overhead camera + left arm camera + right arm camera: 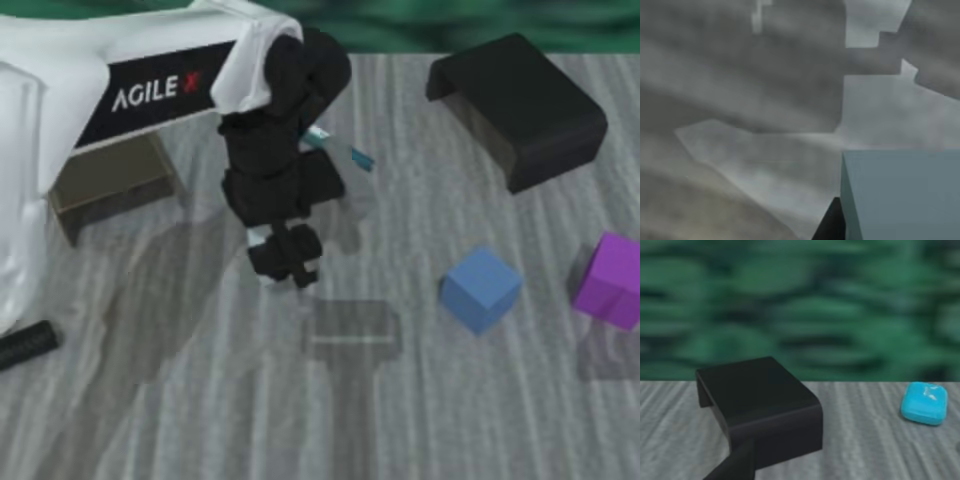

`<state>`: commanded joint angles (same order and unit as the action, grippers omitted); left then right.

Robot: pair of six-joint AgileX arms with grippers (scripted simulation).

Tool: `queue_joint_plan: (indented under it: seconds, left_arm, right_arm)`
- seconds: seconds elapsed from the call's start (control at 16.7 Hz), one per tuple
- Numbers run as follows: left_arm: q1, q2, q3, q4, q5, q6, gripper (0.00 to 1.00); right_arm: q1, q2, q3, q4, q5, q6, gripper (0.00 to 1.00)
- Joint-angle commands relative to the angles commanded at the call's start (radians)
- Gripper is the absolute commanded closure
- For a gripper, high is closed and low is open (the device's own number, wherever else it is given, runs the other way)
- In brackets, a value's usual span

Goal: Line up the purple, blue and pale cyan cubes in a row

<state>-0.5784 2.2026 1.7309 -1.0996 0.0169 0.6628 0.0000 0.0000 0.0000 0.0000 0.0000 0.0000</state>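
My left gripper [285, 262] hangs over the table's middle left, shut on the pale cyan cube [900, 195]. In the top view only slivers of that cube [259, 238] show beside the black fingers. The left wrist view shows one dark finger [832, 222] pressed against the cube's side, with the table well below; the gripper's shadow lies to its left on the table. The blue cube [482, 288] rests on the table right of centre. The purple cube [612, 280] sits at the right edge, apart from the blue one. My right gripper is outside the top view.
A black arch-shaped stand [515, 110] [762, 407] sits at the back right. A teal-handled microphone [340, 148] lies behind my left arm. A wooden box [110, 185] stands at the left, a black cylinder [25, 345] at the left edge. A cyan rounded object [925, 402] shows in the right wrist view.
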Motion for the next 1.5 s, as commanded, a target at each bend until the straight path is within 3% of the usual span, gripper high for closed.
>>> queue_joint_plan:
  seconds: [0.36, 0.54, 0.96, 1.26, 1.5]
  left_arm:
    - [-0.24, 0.178, 0.373, -0.165, 0.0, 0.017, 1.0]
    - [-0.311, 0.223, 0.46, -0.209, 0.0, 0.019, 1.0]
    - [-0.314, 0.225, 0.45, -0.193, -0.001, 0.019, 1.0]
    - [-0.317, 0.266, 0.318, -0.014, 0.0, 0.018, 1.0]
    - [-0.319, 0.28, 0.284, 0.022, 0.0, 0.019, 1.0]
  right_arm:
    - [0.0, 0.0, 0.0, 0.0, 0.0, 0.0, 0.0]
    - [0.0, 0.0, 0.0, 0.0, 0.0, 0.0, 0.0]
    - [0.0, 0.0, 0.0, 0.0, 0.0, 0.0, 0.0]
    - [0.0, 0.0, 0.0, 0.0, 0.0, 0.0, 0.0]
    - [0.0, 0.0, 0.0, 0.0, 0.0, 0.0, 0.0]
